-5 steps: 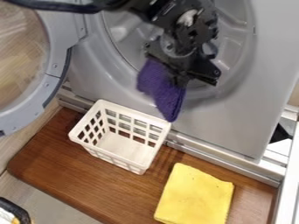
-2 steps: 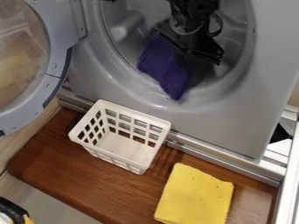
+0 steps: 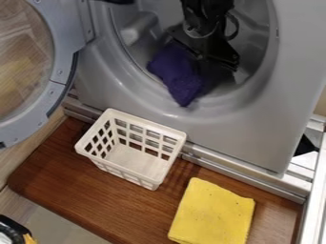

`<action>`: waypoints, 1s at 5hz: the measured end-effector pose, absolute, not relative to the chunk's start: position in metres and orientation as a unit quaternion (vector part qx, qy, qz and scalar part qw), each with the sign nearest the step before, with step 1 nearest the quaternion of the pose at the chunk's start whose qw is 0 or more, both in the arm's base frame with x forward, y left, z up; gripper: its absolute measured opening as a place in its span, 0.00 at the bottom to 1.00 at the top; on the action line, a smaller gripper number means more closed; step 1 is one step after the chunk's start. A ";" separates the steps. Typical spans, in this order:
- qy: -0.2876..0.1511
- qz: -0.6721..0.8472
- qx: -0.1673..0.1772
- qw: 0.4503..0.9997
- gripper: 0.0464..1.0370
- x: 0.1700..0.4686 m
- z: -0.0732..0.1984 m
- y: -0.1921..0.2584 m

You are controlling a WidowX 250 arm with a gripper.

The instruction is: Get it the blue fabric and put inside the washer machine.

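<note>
Camera view: hand [image 3: 204, 59] closed on blue cloth [image 3: 175, 71] at washer drum mouth [image 3: 255, 35], cloth's end over lower rim [image 3: 213, 103], presumably posn'd so release, w/ a bit more depth, drops it inside.

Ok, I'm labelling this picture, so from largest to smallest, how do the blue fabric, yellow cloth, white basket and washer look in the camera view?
1. Washer
2. White basket and yellow cloth: too close to rank, and the cloth reaches the bottom edge
3. Blue fabric
</note>
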State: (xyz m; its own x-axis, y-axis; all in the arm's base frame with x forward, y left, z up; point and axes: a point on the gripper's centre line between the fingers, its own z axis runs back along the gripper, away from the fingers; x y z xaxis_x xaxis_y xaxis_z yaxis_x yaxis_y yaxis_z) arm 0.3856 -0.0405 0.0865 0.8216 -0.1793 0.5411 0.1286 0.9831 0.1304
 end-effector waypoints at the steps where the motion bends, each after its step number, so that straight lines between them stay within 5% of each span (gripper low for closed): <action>1: -0.288 -0.073 0.044 0.954 0.51 0.386 0.086 -0.040; 2: -0.289 -0.067 0.045 0.954 0.83 0.386 0.086 -0.039; 3: -0.284 -0.064 0.041 0.956 0.97 0.381 0.081 -0.042; 5: -0.288 -0.042 0.004 0.957 0.96 0.365 0.098 -0.053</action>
State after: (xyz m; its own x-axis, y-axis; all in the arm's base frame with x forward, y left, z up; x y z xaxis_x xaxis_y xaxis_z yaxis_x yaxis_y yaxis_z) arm 0.3650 -0.0526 0.0977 0.8301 -0.0821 0.5515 0.0780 0.9965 0.0310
